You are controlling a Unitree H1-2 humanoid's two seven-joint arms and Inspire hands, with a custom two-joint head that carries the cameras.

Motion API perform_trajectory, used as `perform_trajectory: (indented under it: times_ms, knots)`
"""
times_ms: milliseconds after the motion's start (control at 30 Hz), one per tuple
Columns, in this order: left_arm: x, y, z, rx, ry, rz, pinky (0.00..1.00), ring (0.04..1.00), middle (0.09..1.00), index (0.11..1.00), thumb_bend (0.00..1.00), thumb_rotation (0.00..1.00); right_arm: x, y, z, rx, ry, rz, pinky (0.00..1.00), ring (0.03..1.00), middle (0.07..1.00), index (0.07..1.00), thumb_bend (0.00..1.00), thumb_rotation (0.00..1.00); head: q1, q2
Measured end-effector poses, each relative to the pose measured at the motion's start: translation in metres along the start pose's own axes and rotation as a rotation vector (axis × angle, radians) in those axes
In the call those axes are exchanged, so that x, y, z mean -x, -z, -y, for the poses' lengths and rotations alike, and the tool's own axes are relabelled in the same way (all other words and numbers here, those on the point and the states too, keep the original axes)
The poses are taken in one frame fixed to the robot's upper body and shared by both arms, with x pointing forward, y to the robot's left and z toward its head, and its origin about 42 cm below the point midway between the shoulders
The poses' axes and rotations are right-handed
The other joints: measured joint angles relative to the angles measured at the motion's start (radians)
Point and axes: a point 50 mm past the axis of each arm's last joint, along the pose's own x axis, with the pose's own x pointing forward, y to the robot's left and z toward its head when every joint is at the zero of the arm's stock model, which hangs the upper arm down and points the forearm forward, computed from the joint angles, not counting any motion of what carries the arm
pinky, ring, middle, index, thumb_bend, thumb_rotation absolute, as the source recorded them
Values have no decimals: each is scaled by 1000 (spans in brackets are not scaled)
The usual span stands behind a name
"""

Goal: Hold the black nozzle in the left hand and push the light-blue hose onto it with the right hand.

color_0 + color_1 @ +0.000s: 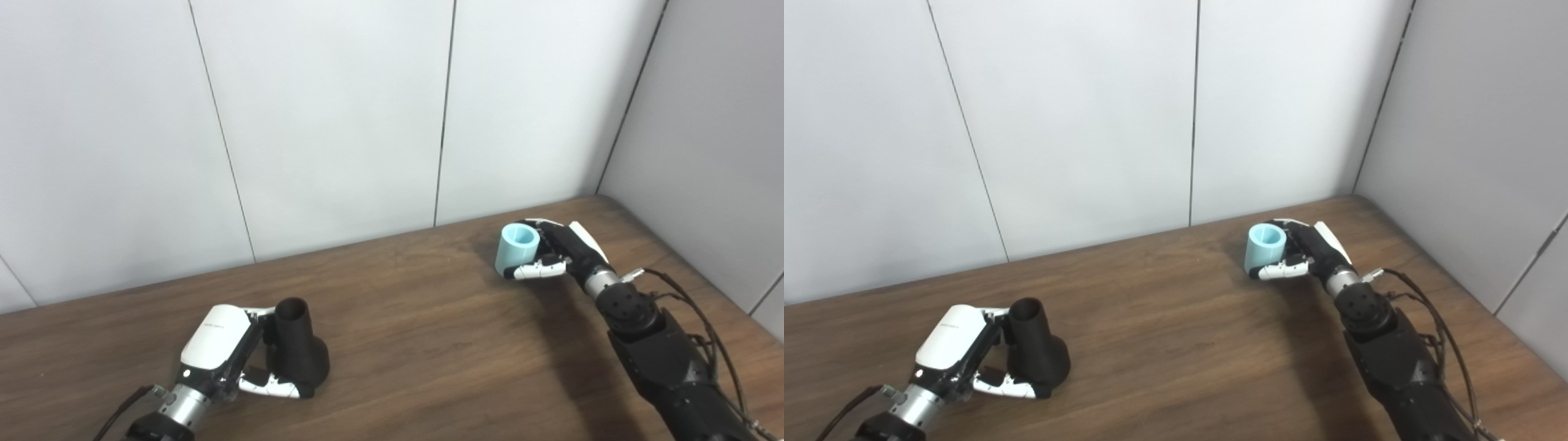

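With the left hand (236,355) wrapped around the flared black plastic nozzle (298,348) at seven o'clock on the wooden table (416,331) and the right hand (560,252) clasping the short light-blue cylindrical hose (516,248) at two o'clock, well apart, any tilt between the two could jam the fit.

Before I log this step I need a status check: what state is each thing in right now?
black nozzle: upright on the table, narrow open end up, wide base down, gripped.
light-blue hose: short open piece, gripped, far apart from the nozzle, not joined.
left hand: fingers shut around the nozzle.
right hand: shut on the hose.
table: wooden, carrying both.
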Motion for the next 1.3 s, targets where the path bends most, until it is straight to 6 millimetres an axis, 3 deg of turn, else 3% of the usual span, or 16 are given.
perform_trajectory:
  times_ms: [133, 233, 300, 333, 367, 433, 533, 1000, 1100, 1167, 1267, 1300]
  knots:
    - [0, 0, 0, 0, 0, 0, 325, 422, 431, 503, 525, 0, -1, -3, -3, 55, -13, 13, 706, 723, 723, 707, 841, 107, 11, 11]
    - [0, 0, 0, 1, 0, -1, 327, 424, 431, 503, 525, 0, -1, -5, -4, 81, -13, 20, 691, 698, 708, 700, 816, 58, 15, 14]
    - [0, 0, 0, 1, 0, -1, 322, 419, 427, 503, 524, 0, -1, -6, -5, 92, -9, 26, 666, 648, 637, 658, 799, 22, 15, 15]
    - [0, 0, 0, 1, 0, -1, 320, 417, 425, 503, 524, 0, -1, -6, -5, 99, -4, 31, 658, 623, 600, 577, 662, 72, 17, 17]
    - [0, 0, 0, 1, 1, -1, 316, 414, 423, 502, 524, 0, -1, -7, -6, 107, 3, 41, 643, 595, 530, 530, 585, 29, 17, 17]
    - [0, 0, 0, 2, 0, -1, 313, 411, 421, 501, 524, 0, -1, -5, -10, 119, 15, 54, 580, 547, 510, 485, 541, 6, 18, 20]
    - [0, 0, 0, 3, 0, -1, 318, 416, 423, 501, 524, 0, -1, -3, -13, 138, 50, 81, 529, 517, 503, 475, 531, 0, 20, 25]
    - [0, 0, -1, 7, 4, -3, 323, 425, 433, 502, 525, 0, 0, -4, -16, 168, 89, 105, 476, 487, 484, 484, 531, 0, 34, 34]
    - [0, 0, -1, 7, 4, -3, 325, 426, 437, 501, 525, 0, 0, -5, -18, 159, 89, 106, 510, 506, 502, 472, 530, 0, 46, 38]
    - [0, 0, -1, 7, 3, -3, 325, 423, 437, 502, 525, 0, 1, -9, -22, 145, 89, 116, 631, 574, 517, 466, 529, 0, 57, 41]
    - [0, -1, -1, 8, 1, -1, 325, 422, 435, 501, 525, 0, 4, -27, -27, 130, 87, 150, 683, 598, 525, 462, 527, 1, 77, 46]
    - [0, -1, -1, 7, 1, -1, 321, 418, 433, 501, 525, 0, 5, -37, -28, 123, 78, 171, 650, 575, 525, 462, 527, 0, 90, 49]
